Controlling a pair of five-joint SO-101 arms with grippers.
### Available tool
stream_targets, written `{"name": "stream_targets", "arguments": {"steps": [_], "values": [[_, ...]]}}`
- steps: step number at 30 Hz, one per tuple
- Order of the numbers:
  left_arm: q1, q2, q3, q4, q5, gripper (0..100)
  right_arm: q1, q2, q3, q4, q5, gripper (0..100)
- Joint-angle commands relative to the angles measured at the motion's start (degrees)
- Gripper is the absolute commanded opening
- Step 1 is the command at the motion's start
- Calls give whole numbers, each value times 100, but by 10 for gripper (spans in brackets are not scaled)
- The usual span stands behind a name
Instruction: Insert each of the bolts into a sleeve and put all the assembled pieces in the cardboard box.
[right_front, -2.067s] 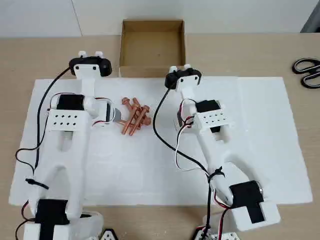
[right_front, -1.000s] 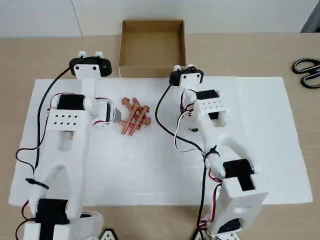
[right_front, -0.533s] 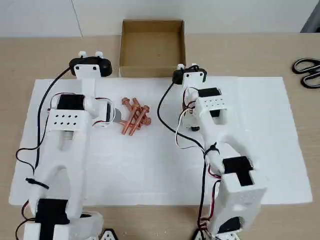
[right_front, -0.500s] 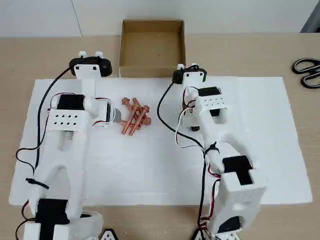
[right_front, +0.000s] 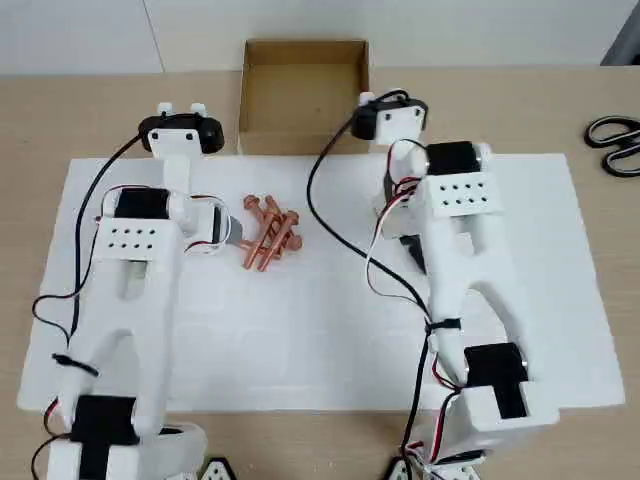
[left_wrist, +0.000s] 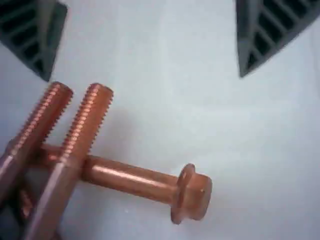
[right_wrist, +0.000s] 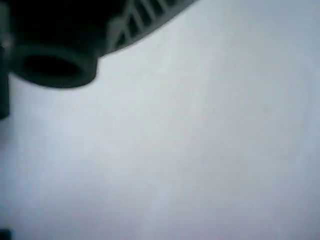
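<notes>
Bolts (right_front: 270, 232) heaped on foam sheet (right_front: 300, 340), in front of box (right_front: 305, 100). My left gripper (left_wrist: 145, 75) is spread wide just beside the heap, holding nothing. My right gripper (right_front: 412, 250) is low over the foam, well right of the bolts; open or closed, cannot tell. Scissors (right_front: 615, 143) at desk (right_front: 520, 110) edge.

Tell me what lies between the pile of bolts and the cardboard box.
Only bare white foam sheet. In the high view, nothing lies on the stretch from the bolts to the near wall of the cardboard box.
</notes>
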Motion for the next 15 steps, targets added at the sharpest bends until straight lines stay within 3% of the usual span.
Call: {"name": "stream_targets", "arguments": {"steps": [1,8,15], "values": [[26,457,-549,79,-18,229,171,-374,-273,233,53,4],[308,2268,-2123,615,-141,229,145,-391,-281,514,53,4],[571,2708,-2932,651,-149,229,163,-391,-264,629,53,4]]}}
